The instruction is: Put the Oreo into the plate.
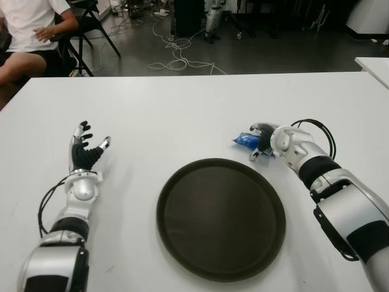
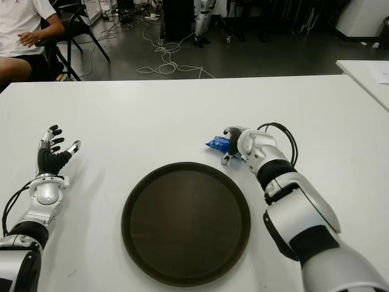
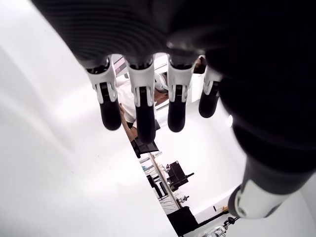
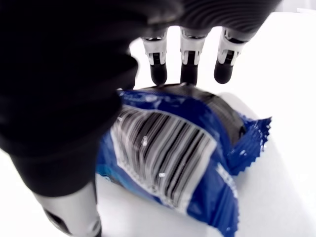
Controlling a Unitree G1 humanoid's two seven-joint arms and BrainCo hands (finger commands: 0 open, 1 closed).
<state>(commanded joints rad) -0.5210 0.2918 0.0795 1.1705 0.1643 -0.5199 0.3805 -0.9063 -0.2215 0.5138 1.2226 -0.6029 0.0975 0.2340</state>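
The Oreo (image 1: 245,140) is a small blue packet lying on the white table (image 1: 182,109), just beyond the right rim of the round dark plate (image 1: 221,217). My right hand (image 1: 262,143) reaches over the packet from the right. In the right wrist view the Oreo packet (image 4: 182,153) fills the space under the palm, barcode up. The fingertips (image 4: 190,74) touch its far edge and the thumb (image 4: 74,217) stands beside its near edge. The fingers are spread, not clamped. My left hand (image 1: 86,149) shows left of the plate, fingers open and pointing up.
A seated person (image 1: 24,30) and a black chair (image 1: 91,24) are beyond the table's far left corner. Cables (image 1: 176,58) lie on the floor behind. A second white table (image 1: 374,64) shows at the far right.
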